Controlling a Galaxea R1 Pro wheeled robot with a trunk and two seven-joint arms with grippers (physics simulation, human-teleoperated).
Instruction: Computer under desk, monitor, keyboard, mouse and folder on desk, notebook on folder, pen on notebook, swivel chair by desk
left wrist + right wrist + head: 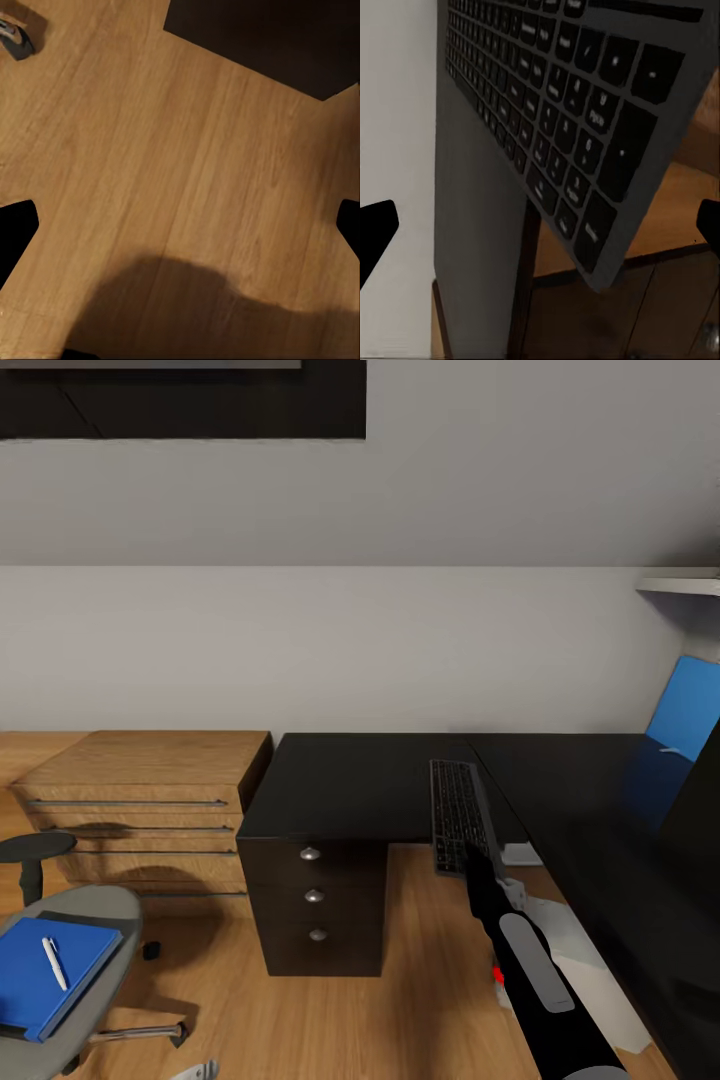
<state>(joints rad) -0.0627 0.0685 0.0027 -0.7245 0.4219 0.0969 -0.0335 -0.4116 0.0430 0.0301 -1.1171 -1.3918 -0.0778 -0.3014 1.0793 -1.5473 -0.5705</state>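
The keyboard (458, 815) lies on the black desk (350, 785), its near end sticking out past the front edge. My right gripper (482, 868) is at that near end; in the right wrist view the keyboard (562, 127) sits close ahead of my right gripper (540, 225), whose fingertips (375, 232) stand wide apart, open. The blue folder (50, 972) with the pen (54, 963) on it rests on the swivel chair (95, 910). The computer (590, 970) stands under the desk. The monitor (700, 800) shows at the right edge. My left gripper (180, 229) hangs open over the floor. The notebook is out of view.
A wooden dresser (140, 800) stands left of the desk's drawer unit (315, 900). A blue panel (690, 705) leans on the far right wall. A small dark lump (151, 950) lies on the floor by the chair; I cannot tell whether it is the mouse.
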